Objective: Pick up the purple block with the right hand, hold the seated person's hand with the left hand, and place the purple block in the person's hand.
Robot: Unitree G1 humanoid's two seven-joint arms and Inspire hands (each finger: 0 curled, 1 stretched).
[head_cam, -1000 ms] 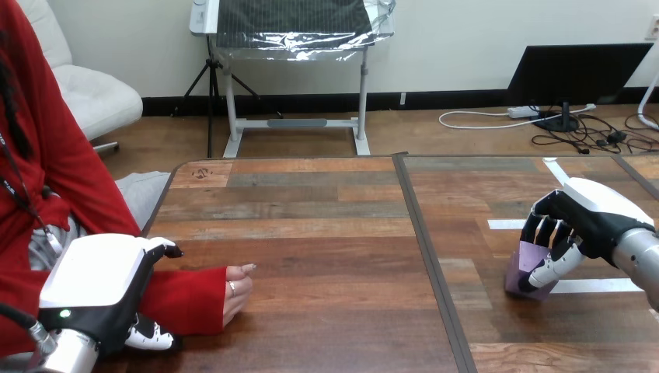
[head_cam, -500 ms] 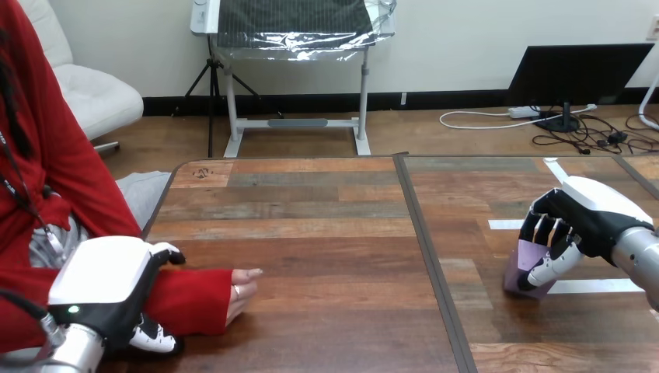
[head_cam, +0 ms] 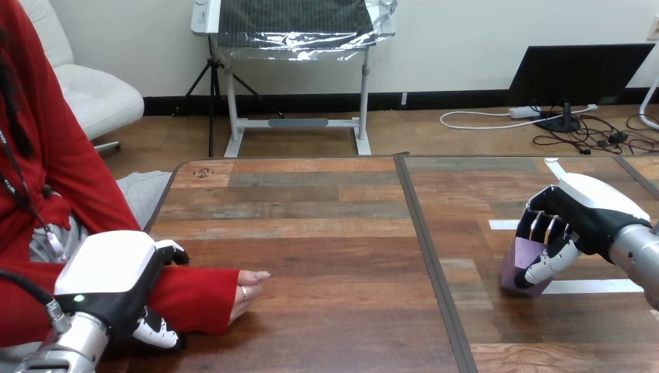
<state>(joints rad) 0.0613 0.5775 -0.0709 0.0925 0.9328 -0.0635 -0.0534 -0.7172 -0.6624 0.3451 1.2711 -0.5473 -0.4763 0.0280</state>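
The purple block (head_cam: 519, 266) stands tilted on the right half of the wooden table (head_cam: 326, 233), its lower edge at the tabletop. My right hand (head_cam: 584, 211) reaches over it from the right, with fingers (head_cam: 544, 230) and thumb curled round its upper part. At the left, the person's hand (head_cam: 248, 289) lies low on the table, its fingers pointing right. My left hand (head_cam: 109, 281) sits over the red-sleeved forearm (head_cam: 194, 299) behind it. Its fingers curl over the far side and its thumb (head_cam: 153, 332) round the near side.
Strips of white tape (head_cam: 594, 285) lie on the table near the block, with more of them further back on the right. A dark seam (head_cam: 429, 256) runs down the table's middle. The table's left edge is close to the person's arm.
The person's hand has slid a little to the right along the table, and my left hand has followed on the sleeve. My right hand has drawn the block slightly left.
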